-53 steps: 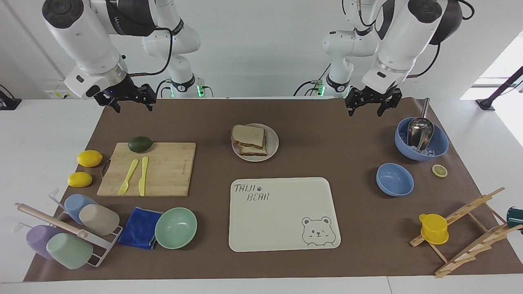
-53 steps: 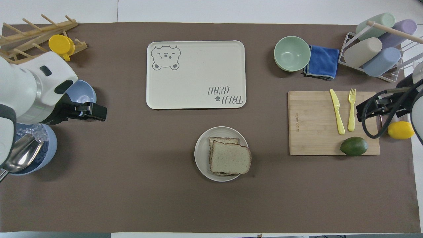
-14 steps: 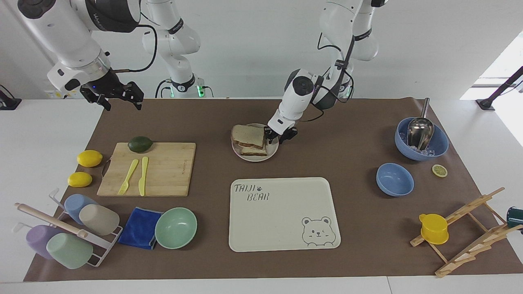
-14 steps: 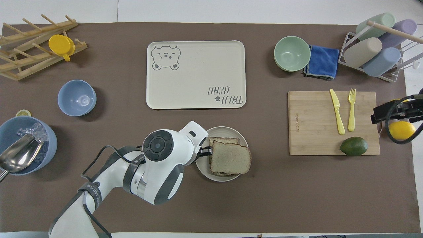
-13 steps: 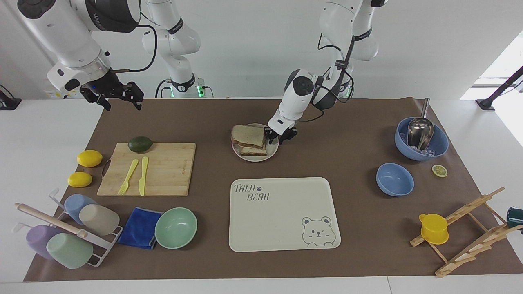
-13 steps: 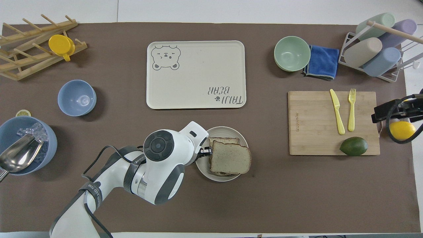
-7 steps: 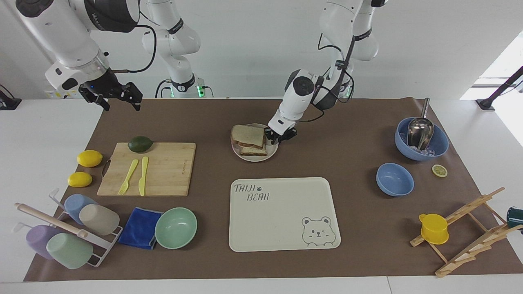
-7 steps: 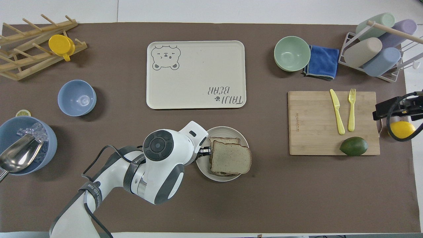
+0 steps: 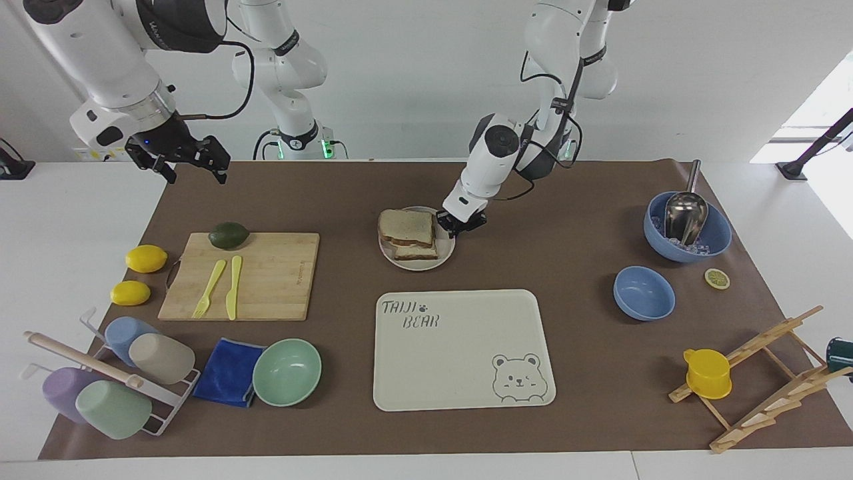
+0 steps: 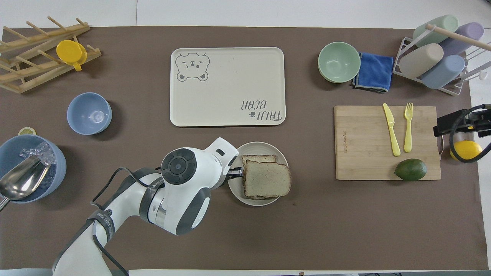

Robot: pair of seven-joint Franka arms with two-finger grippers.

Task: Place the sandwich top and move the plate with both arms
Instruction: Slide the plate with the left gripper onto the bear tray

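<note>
Left gripper (image 9: 454, 225) clamped on the plate (image 9: 416, 264) rim.
We find the sandwich top (image 9: 406, 227) lying on the stacked sandwich, plate nearer the robots than the tray (image 9: 460, 347); right gripper (image 9: 192, 162) waits, fingers apart, over the table's edge.

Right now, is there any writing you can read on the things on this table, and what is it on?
"TAIJI BEAR", with a paw print and a bear drawing: on the cream tray.
Small brand mark on the wooden cutting board: too small to read.
Lettering on the bands of the left arm and the right arm: too blurred to read.
</note>
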